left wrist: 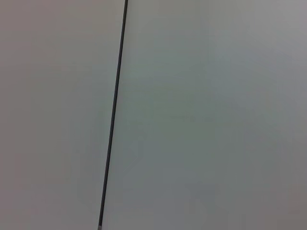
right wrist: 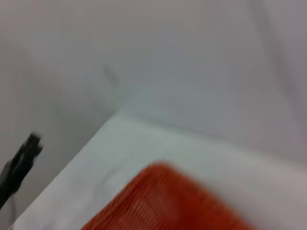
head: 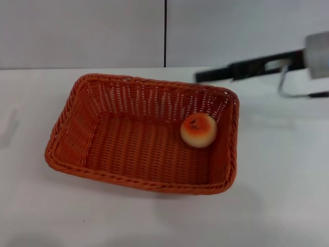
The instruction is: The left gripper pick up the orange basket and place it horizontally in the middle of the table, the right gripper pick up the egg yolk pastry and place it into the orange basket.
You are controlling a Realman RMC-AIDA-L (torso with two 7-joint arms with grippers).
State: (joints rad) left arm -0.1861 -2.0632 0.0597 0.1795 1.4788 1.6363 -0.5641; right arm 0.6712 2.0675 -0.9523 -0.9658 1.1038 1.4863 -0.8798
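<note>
Your right gripper (head: 213,75) hangs empty above the far right rim, can't tell how open; egg yolk pastry (head: 198,129) sits inside the orange basket (head: 128,149) on the table (head: 282,195).

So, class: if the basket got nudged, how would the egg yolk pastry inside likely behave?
The egg yolk pastry looks round, so it might roll across the orange basket. It sits by the right wall, which should stop it. It looks soft and probably dents easily.

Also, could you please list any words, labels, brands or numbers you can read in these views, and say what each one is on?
None: no readable text in any view.
The orange basket, egg yolk pastry, table and right gripper carry no lettering.
</note>
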